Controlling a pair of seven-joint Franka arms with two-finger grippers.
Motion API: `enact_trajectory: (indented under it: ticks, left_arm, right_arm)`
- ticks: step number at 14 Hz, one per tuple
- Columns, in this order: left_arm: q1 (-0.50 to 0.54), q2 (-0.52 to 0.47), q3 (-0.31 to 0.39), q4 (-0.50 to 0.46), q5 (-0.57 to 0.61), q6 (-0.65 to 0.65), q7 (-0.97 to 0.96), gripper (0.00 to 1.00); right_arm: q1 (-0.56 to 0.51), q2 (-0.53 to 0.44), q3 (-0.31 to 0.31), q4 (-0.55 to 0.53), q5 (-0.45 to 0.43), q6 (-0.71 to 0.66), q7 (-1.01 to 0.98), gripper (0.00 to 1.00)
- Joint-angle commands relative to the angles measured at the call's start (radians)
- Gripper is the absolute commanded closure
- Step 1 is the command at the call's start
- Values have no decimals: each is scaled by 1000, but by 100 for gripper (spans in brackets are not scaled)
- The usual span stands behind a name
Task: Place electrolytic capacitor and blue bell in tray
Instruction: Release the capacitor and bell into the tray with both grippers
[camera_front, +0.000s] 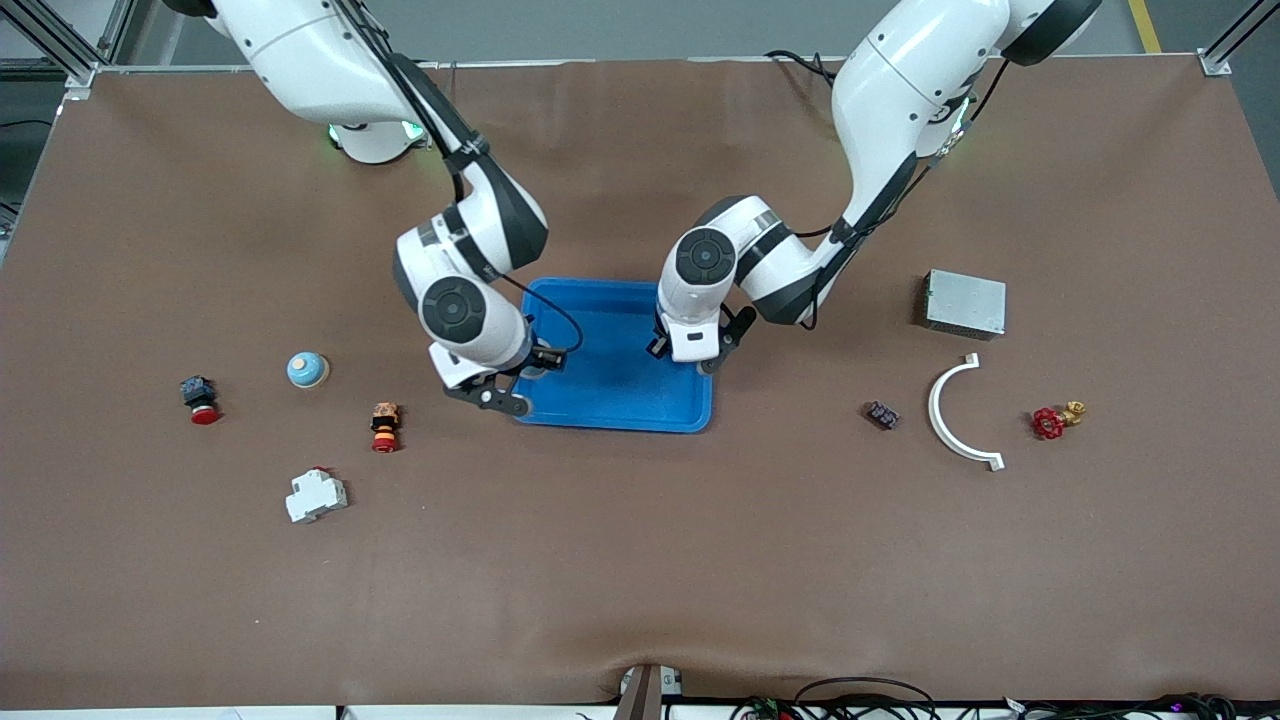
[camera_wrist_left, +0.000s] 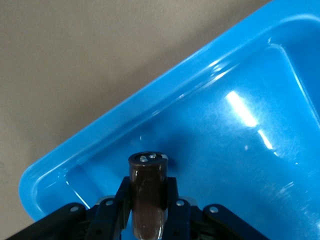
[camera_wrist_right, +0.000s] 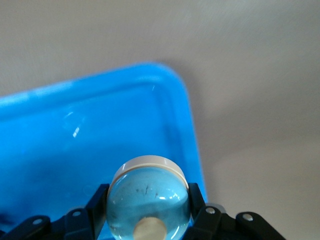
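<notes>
one tray (camera_front: 610, 400), two arms, and eight loose things lie on the brown table (camera_front: 640, 560). the tray is bright blue, shallow, rectangular, with rounded corners and a raised rim, at mid-table between the arms.

the left gripper (camera_wrist_left: 147, 210) hangs over the tray's end toward the left arm, clenched on the electrolytic capacitor (camera_wrist_left: 147, 195), a dark brown cylinder with a flat top bearing small silvery spots (the front view hides it under the wrist). the right gripper (camera_wrist_right: 148, 210) is over the tray's corner toward the right arm's end, clamped on the blue bell (camera_wrist_right: 148, 200), a glossy pale-blue dome with a cream rim and a cream knob.

toward the right arm's end of the table lie a second blue dome on a tan base (camera_front: 307, 369), a dark switch with a red cap (camera_front: 200, 399), an orange and red push button (camera_front: 385, 426) and a white breaker block (camera_front: 316, 495), the last nearest the front camera. toward the left arm's end sit a grey metal box (camera_front: 965, 303), a white curved bracket (camera_front: 955, 412), a small dark component (camera_front: 881, 414) and a red valve handle with brass fitting (camera_front: 1055, 419). all of these lie well apart from the tray, and its floor shows bare under both grippers.
</notes>
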Motion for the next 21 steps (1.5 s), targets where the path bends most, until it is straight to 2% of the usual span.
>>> enact_trajectory:
  ticks: [1, 4, 6, 9, 12, 13, 15, 16, 18, 21]
  left_arm:
    - [-2, -8, 15, 14, 27, -6, -71, 0]
    - [12, -46, 25, 18, 28, -28, -77, 0]
    - [30, -104, 40, 21, 45, -93, -76, 0]
    - [92, -193, 45, 21, 82, -161, -63, 0]
    - [174, -254, 42, 16, 116, -253, 32, 0]
    - [208, -265, 40, 13, 116, -269, 41, 0]
    - [259, -273, 40, 10, 116, -272, 76, 0]
    - [280, -273, 40, 7, 116, -272, 89, 0]
    - [332, -267, 42, -13, 117, -272, 136, 0]
    - [400, -233, 42, -44, 140, -260, 153, 0]
  right_arm:
    - [76, -14, -13, -47, 19, 16, 68, 89]
    - [116, -14, -13, -77, 19, 28, 98, 89]
    - [118, -12, -13, -90, 18, 28, 98, 88]
    - [118, -11, -13, -102, 18, 32, 98, 88]
    - [118, -3, -13, -102, 18, 37, 98, 84]
    - [118, -2, -13, -102, 18, 37, 100, 69]
    - [121, -3, -13, -97, 18, 26, 100, 6]
    - [122, -5, -13, -94, 18, 19, 98, 0]
    - [126, -22, -12, -87, 16, -4, 95, 0]
    - [118, -77, -18, 0, 4, -188, 85, 0]
